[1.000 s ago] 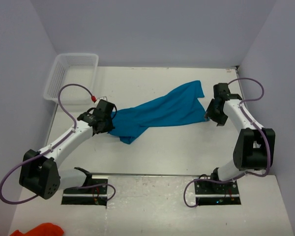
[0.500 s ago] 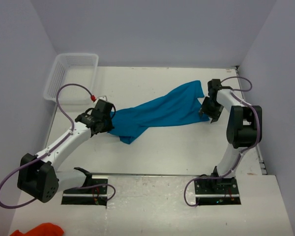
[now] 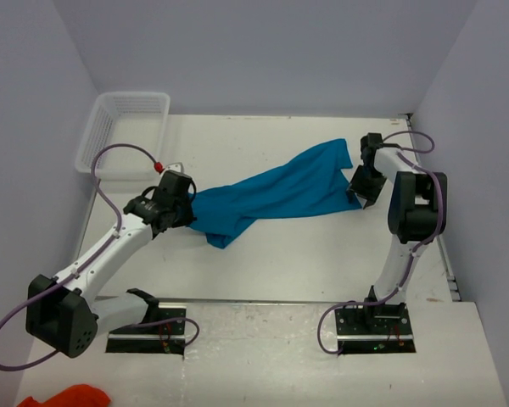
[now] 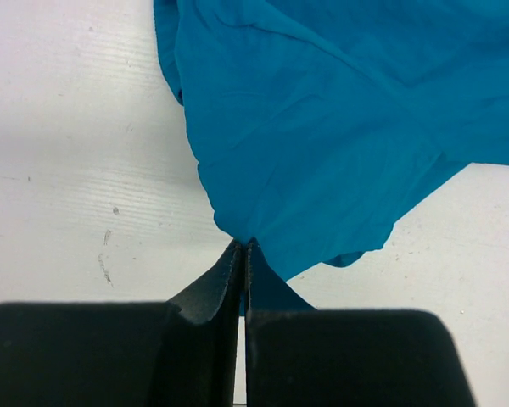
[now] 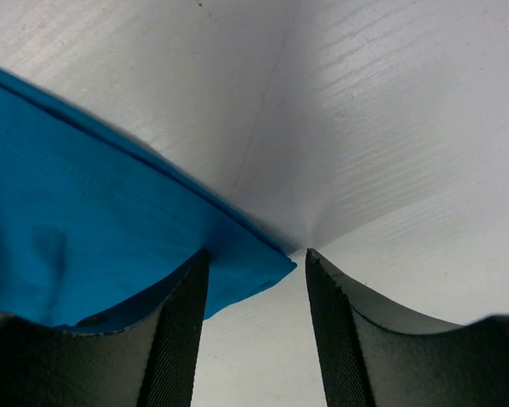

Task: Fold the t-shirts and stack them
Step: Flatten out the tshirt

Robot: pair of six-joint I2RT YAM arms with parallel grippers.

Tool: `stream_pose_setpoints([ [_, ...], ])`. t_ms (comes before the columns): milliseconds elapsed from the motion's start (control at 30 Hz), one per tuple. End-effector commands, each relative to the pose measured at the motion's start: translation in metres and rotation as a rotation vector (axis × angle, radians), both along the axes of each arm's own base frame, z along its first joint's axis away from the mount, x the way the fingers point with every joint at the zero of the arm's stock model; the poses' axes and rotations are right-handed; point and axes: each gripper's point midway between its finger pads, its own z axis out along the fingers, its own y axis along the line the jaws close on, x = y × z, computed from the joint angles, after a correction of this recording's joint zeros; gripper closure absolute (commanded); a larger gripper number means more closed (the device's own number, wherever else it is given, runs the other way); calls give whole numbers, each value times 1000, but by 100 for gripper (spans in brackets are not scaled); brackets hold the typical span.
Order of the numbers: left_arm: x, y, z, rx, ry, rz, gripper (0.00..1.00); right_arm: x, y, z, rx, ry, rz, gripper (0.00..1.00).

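One teal-blue t-shirt (image 3: 276, 193) lies stretched slantwise across the table, from near left to far right. My left gripper (image 3: 185, 209) is shut on its left end; in the left wrist view the closed fingertips (image 4: 242, 250) pinch the cloth's edge (image 4: 322, 144). My right gripper (image 3: 359, 188) is open at the shirt's right corner. In the right wrist view that corner (image 5: 237, 263) lies between the two spread fingers (image 5: 182, 331), flat on the table.
A white mesh basket (image 3: 123, 129) stands at the far left corner. An orange cloth (image 3: 68, 397) lies off the table's near left edge. White walls close in the table on three sides.
My right arm has swung inward and its gripper has moved onto the shirt's right corner. My left gripper has drawn slightly up and left with the cloth.
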Motion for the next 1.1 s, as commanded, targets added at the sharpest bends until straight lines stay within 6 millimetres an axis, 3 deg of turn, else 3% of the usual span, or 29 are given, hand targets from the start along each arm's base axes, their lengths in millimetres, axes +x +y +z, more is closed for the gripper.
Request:
stream_pose_setpoints([
  [0, 4, -4, 22, -17, -47, -27, 100, 1, -1, 7, -9, 5, -5, 50],
  [200, 5, -6, 29, -30, -65, -31, 100, 3, -3, 6, -17, 33, -12, 55],
  [333, 4, -5, 31, -24, -67, -37, 100, 2, -1, 5, -7, 44, -15, 68],
  [500, 4, -4, 30, -18, -69, -36, 100, 1, 2, 5, -8, 34, -15, 97],
  [633, 7, -2, 33, -7, -81, -30, 100, 2, 4, 14, -36, -1, 0, 100],
  [667, 7, 0, 34, -1, -85, -27, 100, 3, 14, 18, -44, -15, 26, 100],
  [767, 14, 2, 48, 11, -126, -22, 100, 12, 31, 49, -40, -116, 70, 100],
  [800, 16, 3, 54, 19, -142, -25, 100, 16, 36, 70, -40, -174, 92, 100],
  [900, 24, 3, 90, 16, -238, -44, 100, 21, 51, 112, -75, -282, 161, 100],
  [1067, 29, 0, 186, -49, -492, -92, 100, 13, 53, 210, -84, -517, 185, 100],
])
